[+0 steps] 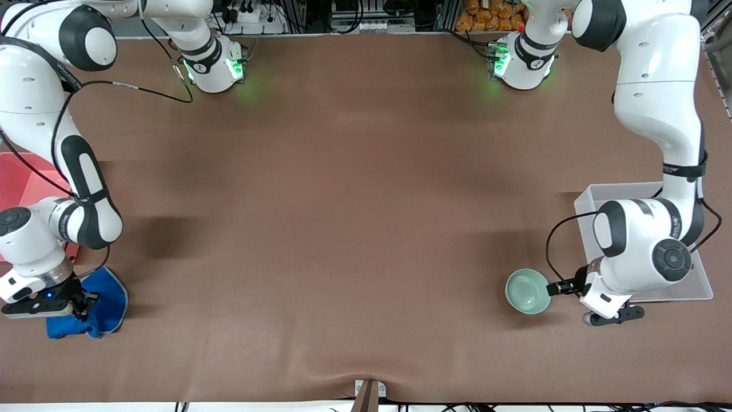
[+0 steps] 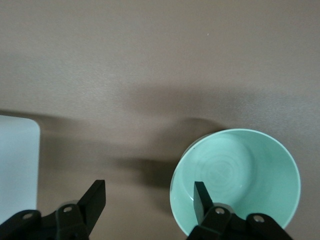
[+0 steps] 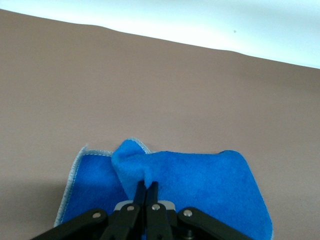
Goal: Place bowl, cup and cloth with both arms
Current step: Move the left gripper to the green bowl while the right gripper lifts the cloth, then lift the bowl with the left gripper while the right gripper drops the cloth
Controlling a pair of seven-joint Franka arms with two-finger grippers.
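Note:
The pale mint-green bowl [image 1: 526, 292] stands on the brown table near the left arm's end; it also shows in the left wrist view [image 2: 240, 170]. My left gripper [image 1: 593, 301] is open just above the table. One finger [image 2: 201, 199] is inside the bowl's rim, and the other finger [image 2: 96, 201] is over bare table toward the white bin. The blue cloth [image 1: 110, 293] lies near the right arm's end. My right gripper [image 1: 84, 302] is shut on a raised fold of the cloth [image 3: 200, 185], as the right wrist view [image 3: 149, 186] shows. The yellow cup is out of view.
A clear white bin [image 1: 645, 193] stands beside the bowl, under the left arm; its corner also shows in the left wrist view [image 2: 17, 165]. A red bin [image 1: 20, 177] stands at the right arm's end, farther from the front camera than the cloth.

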